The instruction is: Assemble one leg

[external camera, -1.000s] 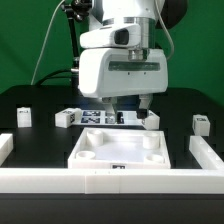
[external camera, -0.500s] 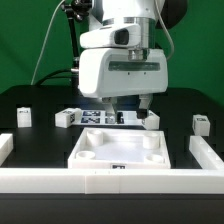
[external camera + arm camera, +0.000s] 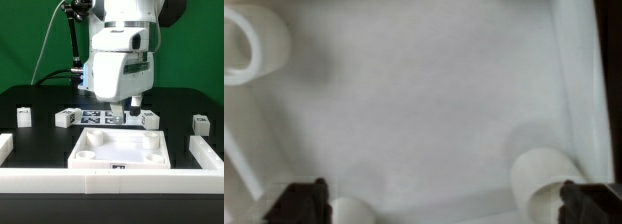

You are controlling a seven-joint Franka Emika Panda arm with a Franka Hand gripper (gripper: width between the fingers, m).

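Nearest, square panel (image 3: pixel 120 150) flat on the table (image 3: pixel 30 95). Over its far edge, gripper (image 3: pixel 125 107) with fingers spread wide, gripping nothing. Just beyond, toward the exterior view's right, leg (image 3: pixel 150 119) on the table. Risks nudging or toppling that leg, or catching the panel's rim, if lowered off-centre.

Black table (image 3: pixel 40 140) bore white square panel (image 3: pixel 120 152) centrally, marker board (image 3: pixel 95 118) behind it, white border rail (image 3: pixel 110 182) in front, leg (image 3: pixel 24 117) on exterior view's left, second leg (image 3: pixel 201 124) on right.
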